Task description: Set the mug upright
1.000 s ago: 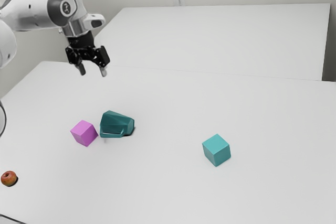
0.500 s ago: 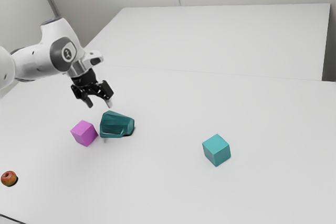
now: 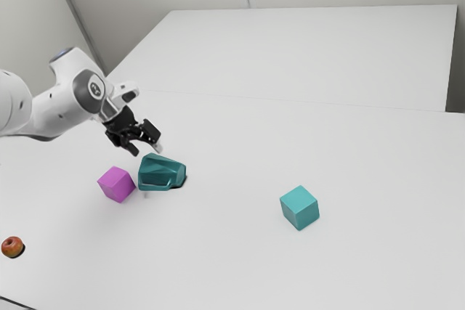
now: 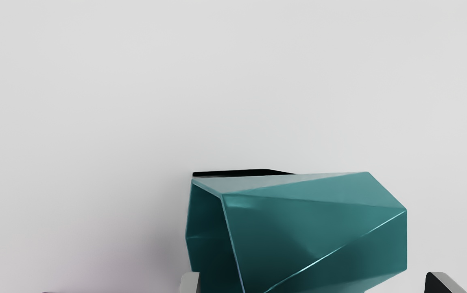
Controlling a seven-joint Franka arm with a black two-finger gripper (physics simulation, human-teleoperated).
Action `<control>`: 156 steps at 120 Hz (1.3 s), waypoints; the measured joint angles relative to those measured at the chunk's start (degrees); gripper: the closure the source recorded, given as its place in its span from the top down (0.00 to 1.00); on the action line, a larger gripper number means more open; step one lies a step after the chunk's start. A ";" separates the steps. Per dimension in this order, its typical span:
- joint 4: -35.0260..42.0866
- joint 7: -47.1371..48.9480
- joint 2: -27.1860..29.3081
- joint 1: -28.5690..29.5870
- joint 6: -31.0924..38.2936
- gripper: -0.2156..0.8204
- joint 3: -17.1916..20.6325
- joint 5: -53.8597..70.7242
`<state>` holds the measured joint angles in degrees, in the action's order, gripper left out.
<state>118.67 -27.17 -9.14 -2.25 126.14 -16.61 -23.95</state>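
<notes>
Pincer and mug: your pincer (image 3: 146, 149) is standing wide open, its fingers gripping nothing. Just below it, the mug (image 4: 315, 232) is lying on its side, its mouth (image 4: 213, 240) facing one finger's side and its base the other's, so your closing line is running along the mug's length. For a sound lift, you are probably wanting a turn of the wrist, so that the fingers are spanning the body crosswise; you are then lowering evenly, closing gently on the sloping facets, raising enough for clearance, and tipping until the base is facing down. A shallow pinch is risking a slip or a roll. Obstacle: below the pincer and just beyond the mouth, the pink block (image 3: 116, 184) is sitting close enough to be catching a finger or the swinging rim. Farther from the pincer, the teal block (image 3: 299, 207) and the apple (image 3: 12, 247) are resting well apart, hardly hindering you
</notes>
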 joint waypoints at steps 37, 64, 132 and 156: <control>1.30 -4.89 -0.60 1.11 1.00 0.79 -0.33 -2.32; 1.32 -8.42 -2.29 1.84 1.31 0.79 -0.42 -6.83; 1.94 -16.37 -4.49 3.38 -0.29 0.79 -0.97 -19.00; 1.94 -18.60 -4.77 3.56 -2.07 0.79 -1.56 -21.35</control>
<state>120.61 -45.77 -13.91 1.31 124.07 -18.17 -45.30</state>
